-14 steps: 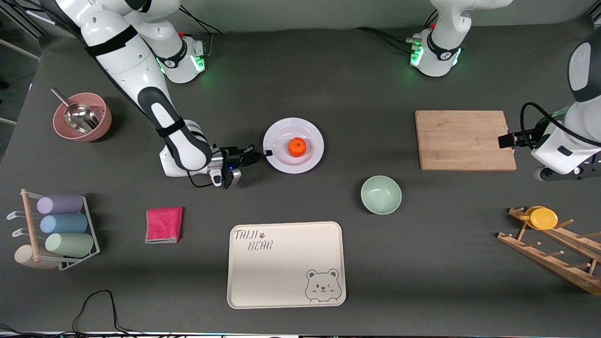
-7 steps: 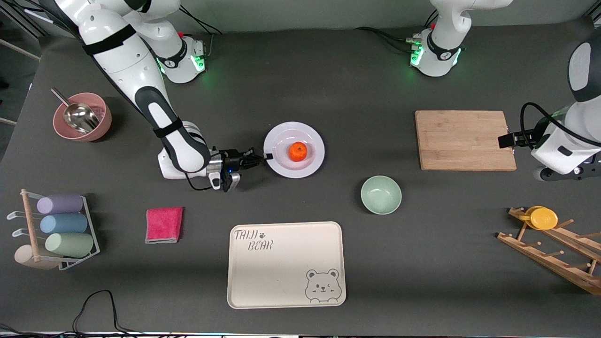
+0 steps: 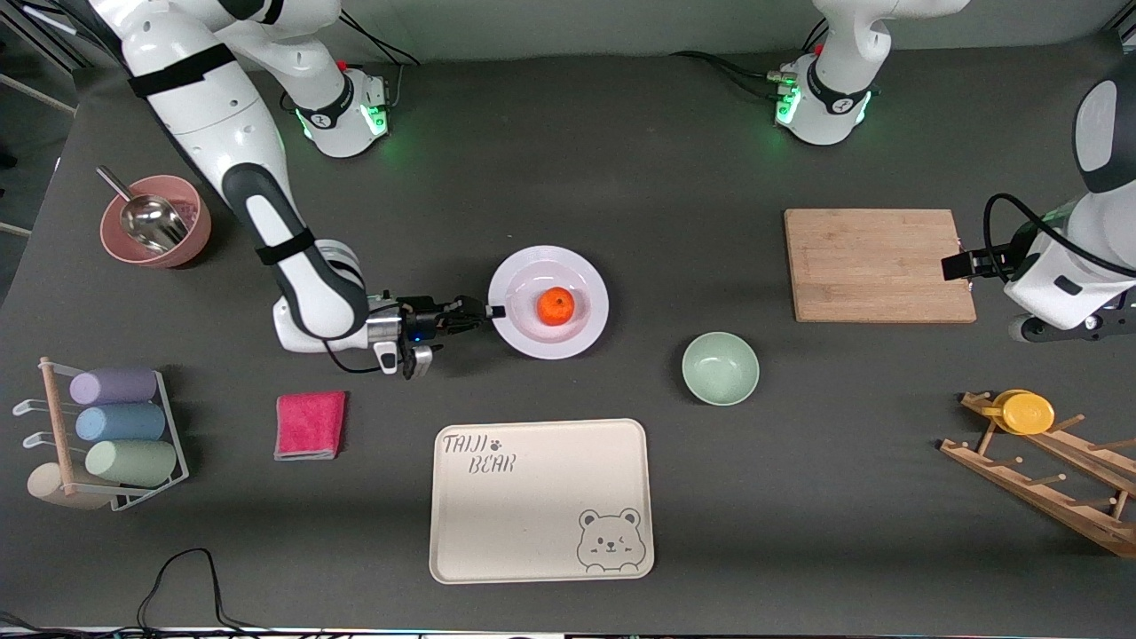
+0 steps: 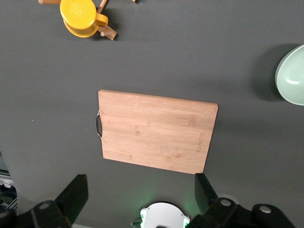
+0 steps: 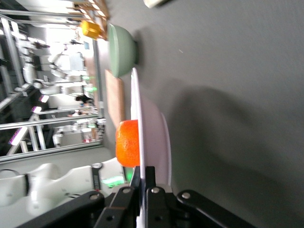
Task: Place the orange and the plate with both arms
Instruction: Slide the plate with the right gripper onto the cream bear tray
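The white plate (image 3: pixel 577 333) is held level above the table's middle, with the orange (image 3: pixel 556 306) in its well. My right gripper (image 3: pixel 494 312) is shut on the plate's rim at the edge toward the right arm's end. In the right wrist view the fingers (image 5: pixel 148 183) pinch the thin plate rim (image 5: pixel 151 142), and the orange (image 5: pixel 127 143) sits on the plate. My left gripper (image 4: pixel 137 197) is open and empty, high over the table beside the wooden cutting board (image 4: pixel 156 137); the left arm (image 3: pixel 1078 266) waits at the table's left-arm end.
A mint-green bowl (image 3: pixel 720 367) and the cream bear tray (image 3: pixel 540 500) lie nearer the camera than the plate. A pink cloth (image 3: pixel 310 424), cup rack (image 3: pixel 106 435) and pink bowl with scoop (image 3: pixel 155 220) are at the right arm's end. A wooden rack with yellow mug (image 3: pixel 1029 414) stands near the cutting board (image 3: pixel 879 264).
My right gripper has carried the plate with the orange toward the camera and slightly toward the right arm's end. The left arm has not moved.
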